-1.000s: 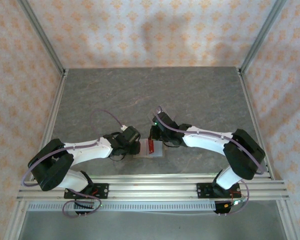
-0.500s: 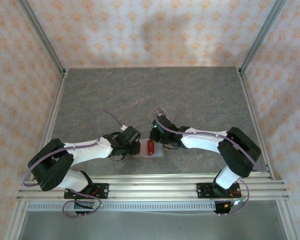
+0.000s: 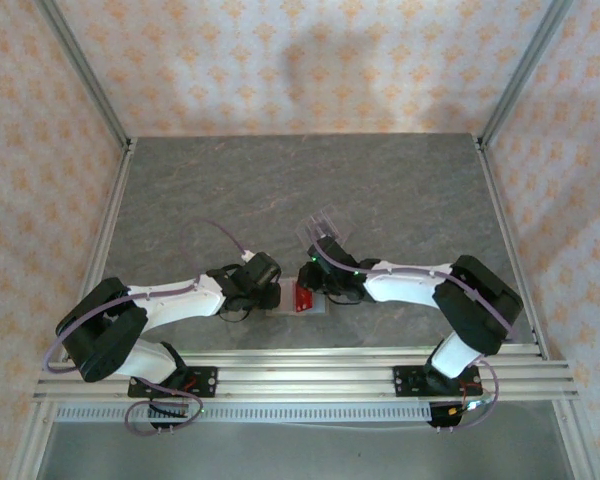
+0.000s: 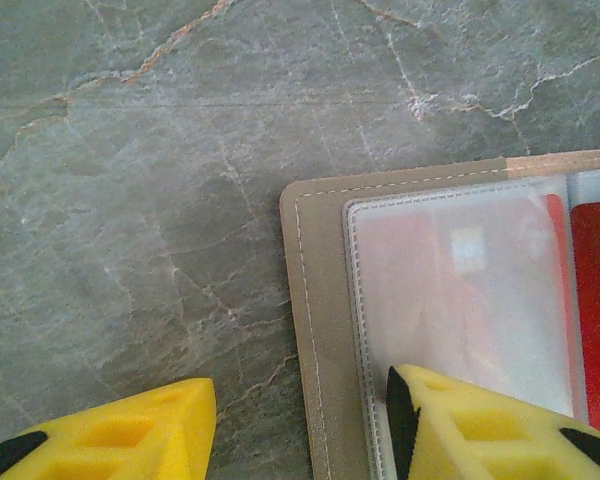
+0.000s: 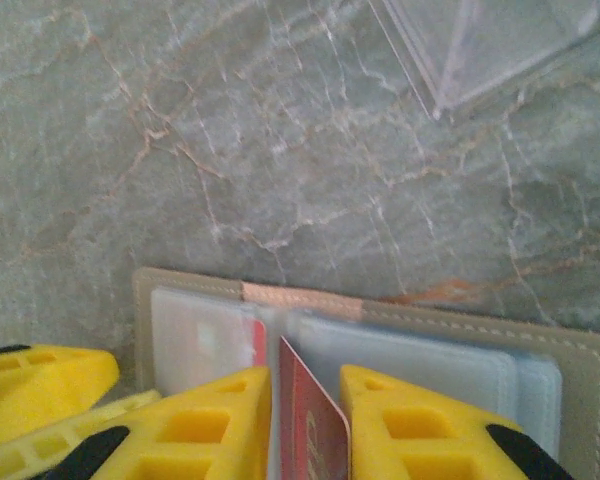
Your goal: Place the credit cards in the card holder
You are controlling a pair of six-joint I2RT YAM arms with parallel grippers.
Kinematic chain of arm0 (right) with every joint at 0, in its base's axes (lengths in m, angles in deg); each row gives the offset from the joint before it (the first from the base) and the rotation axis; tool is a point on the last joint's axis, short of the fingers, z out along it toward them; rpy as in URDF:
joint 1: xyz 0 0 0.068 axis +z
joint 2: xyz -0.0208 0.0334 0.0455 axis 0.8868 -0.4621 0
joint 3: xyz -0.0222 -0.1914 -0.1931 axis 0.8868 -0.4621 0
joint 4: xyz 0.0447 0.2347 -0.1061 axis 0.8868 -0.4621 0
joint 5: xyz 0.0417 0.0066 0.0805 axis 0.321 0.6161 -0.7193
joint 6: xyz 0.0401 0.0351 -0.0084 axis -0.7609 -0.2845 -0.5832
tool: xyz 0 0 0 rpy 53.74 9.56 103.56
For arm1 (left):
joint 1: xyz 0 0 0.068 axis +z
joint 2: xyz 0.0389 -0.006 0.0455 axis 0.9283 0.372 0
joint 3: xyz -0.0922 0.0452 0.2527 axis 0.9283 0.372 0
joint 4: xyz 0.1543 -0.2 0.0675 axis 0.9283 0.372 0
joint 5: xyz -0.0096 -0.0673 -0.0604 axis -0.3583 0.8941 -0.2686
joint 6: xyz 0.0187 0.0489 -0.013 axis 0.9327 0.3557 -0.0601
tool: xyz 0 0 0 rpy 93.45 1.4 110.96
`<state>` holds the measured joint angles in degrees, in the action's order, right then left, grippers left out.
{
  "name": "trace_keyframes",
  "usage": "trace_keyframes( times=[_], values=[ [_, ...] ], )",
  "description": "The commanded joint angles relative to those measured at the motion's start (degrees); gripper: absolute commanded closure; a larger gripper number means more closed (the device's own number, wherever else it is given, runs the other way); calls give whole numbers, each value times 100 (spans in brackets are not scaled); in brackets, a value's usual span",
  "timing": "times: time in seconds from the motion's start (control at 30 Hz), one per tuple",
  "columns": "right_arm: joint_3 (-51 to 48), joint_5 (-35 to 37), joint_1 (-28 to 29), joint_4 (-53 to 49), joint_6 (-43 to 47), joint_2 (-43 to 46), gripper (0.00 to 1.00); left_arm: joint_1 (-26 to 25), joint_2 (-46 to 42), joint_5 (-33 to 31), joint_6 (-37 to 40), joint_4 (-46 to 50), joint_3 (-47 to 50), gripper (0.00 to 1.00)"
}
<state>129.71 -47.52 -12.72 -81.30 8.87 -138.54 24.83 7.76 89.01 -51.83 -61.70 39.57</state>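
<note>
Grey veined stone table, boxed in by orange-patterned walls and aluminium rails, seen from above. Both arms bend inward and meet low in the centre of the frame, over the card holder. A clear plastic stand sits just above them. At this distance the fingers are too small to read.

The left wrist view shows the holder lying open at lower right, with its tan border and clear sleeves facing up. The left gripper is half open and holds nothing: one yellow finger lies over a sleeve, the other over bare stone at lower left.

The right wrist view shows the right gripper narrowly parted around a red credit card, which stands on edge over the holder's middle fold. Whether the card is pinched I cannot tell.

Bare stone lies open across the upper left of both wrist views and the upper half of the table in the overhead view.
</note>
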Motion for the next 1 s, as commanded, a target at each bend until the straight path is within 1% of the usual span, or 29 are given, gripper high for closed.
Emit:
trace_keyframes(
  times=[0.0, 0.13, 0.23, 0.3, 0.4, 0.7, 0.83, 0.97],
  values=[
    [-64, 83, 136, -54, -116, 289, 78, 35, -68, -13, -61, 117, 136, 51],
    [-81, 175, 269, -174, -168, 406, 80, 35, -63, 5, -69, 82, 143, 51],
    [-132, 195, 310, -189, -237, 483, 84, 35, -79, 5, -78, 73, 152, 51],
    [-164, 215, 322, -214, -269, 510, 85, 35, -98, 5, -78, 81, 165, 51],
    [-152, 211, 341, -289, -300, 466, 90, 35, -133, -4, -72, 92, 199, 51],
    [-72, 269, 401, -504, -291, 380, 100, 35, -196, 29, -9, 112, 244, 51],
    [-91, 335, 412, -550, -265, 580, 100, 35, -187, 31, 16, 132, 253, 51],
    [-253, 408, 410, -290, -264, 827, 100, 35, -211, 15, 44, 169, 244, 52]
  ],
)
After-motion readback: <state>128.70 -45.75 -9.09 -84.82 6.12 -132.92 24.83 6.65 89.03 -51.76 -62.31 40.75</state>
